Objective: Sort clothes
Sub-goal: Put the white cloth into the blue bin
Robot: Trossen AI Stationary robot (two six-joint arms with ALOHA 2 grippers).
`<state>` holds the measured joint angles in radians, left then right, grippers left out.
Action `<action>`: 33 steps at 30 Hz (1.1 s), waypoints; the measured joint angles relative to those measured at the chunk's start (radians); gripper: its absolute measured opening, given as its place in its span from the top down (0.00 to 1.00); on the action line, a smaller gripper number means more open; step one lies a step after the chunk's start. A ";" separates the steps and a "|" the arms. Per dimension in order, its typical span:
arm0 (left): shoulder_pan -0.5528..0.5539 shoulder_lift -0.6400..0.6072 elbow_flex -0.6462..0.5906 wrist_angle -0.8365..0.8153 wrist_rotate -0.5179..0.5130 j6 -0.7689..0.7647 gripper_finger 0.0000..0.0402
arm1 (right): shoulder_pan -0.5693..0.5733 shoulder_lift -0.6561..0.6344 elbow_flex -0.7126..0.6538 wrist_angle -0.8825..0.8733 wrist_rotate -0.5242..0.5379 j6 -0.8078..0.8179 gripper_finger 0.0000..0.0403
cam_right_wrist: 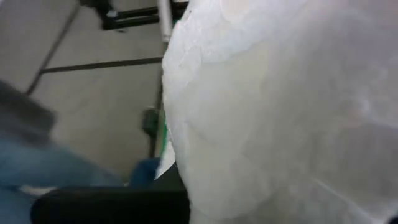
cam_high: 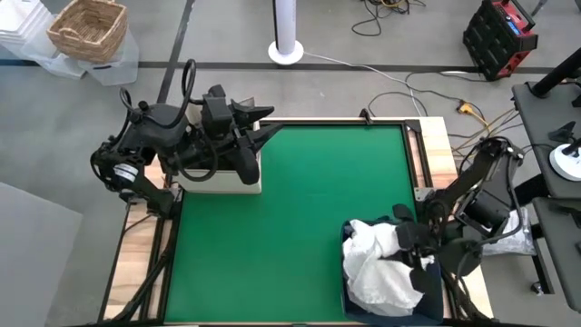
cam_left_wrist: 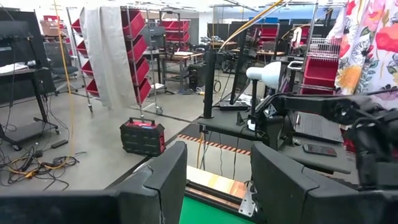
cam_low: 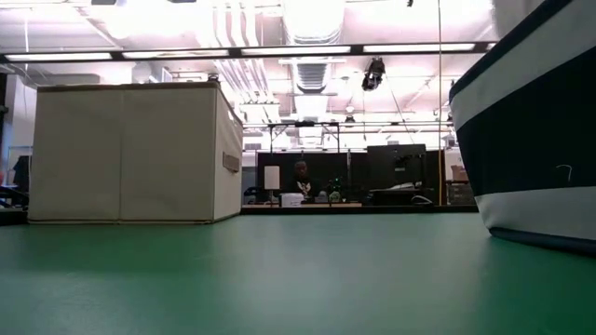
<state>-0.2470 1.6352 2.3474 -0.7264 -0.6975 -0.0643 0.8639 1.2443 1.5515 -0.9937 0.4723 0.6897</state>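
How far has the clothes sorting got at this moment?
Done: white fabric garments lie piled in the navy blue bin. In hand: the right gripper is shut down among that white fabric; whether it grips it is unclear. Left: the left gripper hangs open and empty above the beige box; no dark garments show.

A crumpled heap of white clothes is seen at the near right corner of the green surface, piled inside a navy blue bin and bulging above its rim. The fabric is rumpled into loose folds, with one lobe raised toward the bin's far edge. In the right wrist view, white cloth is shown very close, filling most of the picture. No separate garments can be told apart within the heap.
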 joint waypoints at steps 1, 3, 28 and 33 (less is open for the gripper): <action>0.000 0.000 0.000 0.000 0.000 -0.001 0.61 | 0.000 -0.016 -0.035 0.006 0.024 0.012 0.93; 0.000 0.000 0.000 0.000 0.000 -0.001 0.61 | 0.000 -0.041 -0.103 0.004 0.061 0.058 0.93; 0.000 0.000 -0.001 -0.055 0.000 -0.005 0.61 | 0.008 -0.032 -0.625 0.098 -0.198 0.310 0.93; 0.000 0.000 -0.001 -0.059 -0.001 0.002 0.61 | 0.008 -0.032 -0.657 0.108 -0.282 0.284 0.93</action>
<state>-0.2470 1.6352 2.3463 -0.7858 -0.6983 -0.0620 0.8718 1.2121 0.8945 -0.8854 0.1906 0.9741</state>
